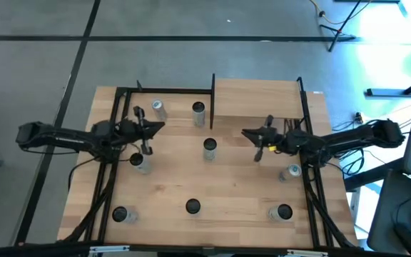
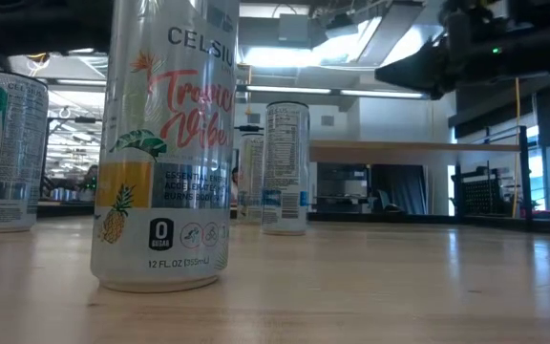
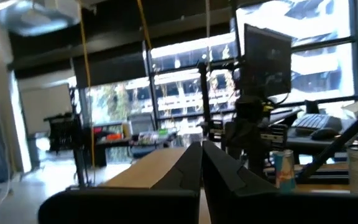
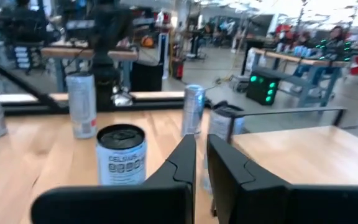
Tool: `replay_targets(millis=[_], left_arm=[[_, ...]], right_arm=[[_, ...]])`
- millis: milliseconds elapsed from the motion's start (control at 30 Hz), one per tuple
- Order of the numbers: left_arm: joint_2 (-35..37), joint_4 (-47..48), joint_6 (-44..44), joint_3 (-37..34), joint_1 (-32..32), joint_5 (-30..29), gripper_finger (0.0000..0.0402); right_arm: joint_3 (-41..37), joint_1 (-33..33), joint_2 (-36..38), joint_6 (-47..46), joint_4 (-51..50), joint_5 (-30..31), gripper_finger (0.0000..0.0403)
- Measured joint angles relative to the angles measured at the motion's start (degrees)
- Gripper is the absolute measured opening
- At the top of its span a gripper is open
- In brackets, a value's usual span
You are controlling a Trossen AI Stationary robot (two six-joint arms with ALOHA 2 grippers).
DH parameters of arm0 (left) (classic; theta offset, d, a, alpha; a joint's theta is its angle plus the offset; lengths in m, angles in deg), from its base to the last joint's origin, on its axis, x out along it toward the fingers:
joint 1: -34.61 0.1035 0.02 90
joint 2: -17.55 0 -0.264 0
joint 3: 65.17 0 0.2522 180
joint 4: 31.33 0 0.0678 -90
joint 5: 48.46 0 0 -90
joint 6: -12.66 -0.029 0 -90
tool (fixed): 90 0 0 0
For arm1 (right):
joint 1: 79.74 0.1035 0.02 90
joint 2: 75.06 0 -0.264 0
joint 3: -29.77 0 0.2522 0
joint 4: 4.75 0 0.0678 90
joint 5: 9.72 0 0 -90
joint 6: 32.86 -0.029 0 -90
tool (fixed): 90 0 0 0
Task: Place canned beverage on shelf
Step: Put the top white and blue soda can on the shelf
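On the table, several cans stand upright and none is yet on the shelf (image 1: 255, 96), the raised light-wood board at the far edge, right of centre. The centre can (image 1: 210, 148) stands between the two arms and looks the handiest pick; in the right wrist view it sits just ahead of that arm's fingers (image 4: 173, 165). Another can (image 1: 198, 110) stands just left of the shelf, and more are spread along the near edge and beside each arm.

To do this step well, I judge the chosen arm should first spread its fingers wider than the can, come in level at mid-height so the can is not tipped, close squarely on the body, then lift clear above the board's edge before carrying across and setting it down well inside the rim.

The right gripper (image 1: 250, 134) hovers over the table just in front of the shelf, fingers together and holding nothing. The left gripper (image 1: 157, 128) hangs over the left side, near a can (image 1: 158, 108), likewise closed and empty.
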Motion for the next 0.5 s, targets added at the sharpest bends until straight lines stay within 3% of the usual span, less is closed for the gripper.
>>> replay_targets(millis=[133,267,500], left_arm=[[-7.3,2.2,1.9,4.4,1.6,-1.4,0.0052],[-13.7,5.4,3.4,9.0,2.8,1.2,0.0118],[-22.8,16.0,4.9,18.2,3.1,2.0,0.0225]], right_arm=[[1.6,-0.2,-3.8,0.6,0.0,-1.6,0.0028],[2.7,-0.2,-5.9,2.4,-0.1,-1.6,0.004],[5.6,-0.2,-8.6,2.9,-4.6,-2.6,0.0121]])
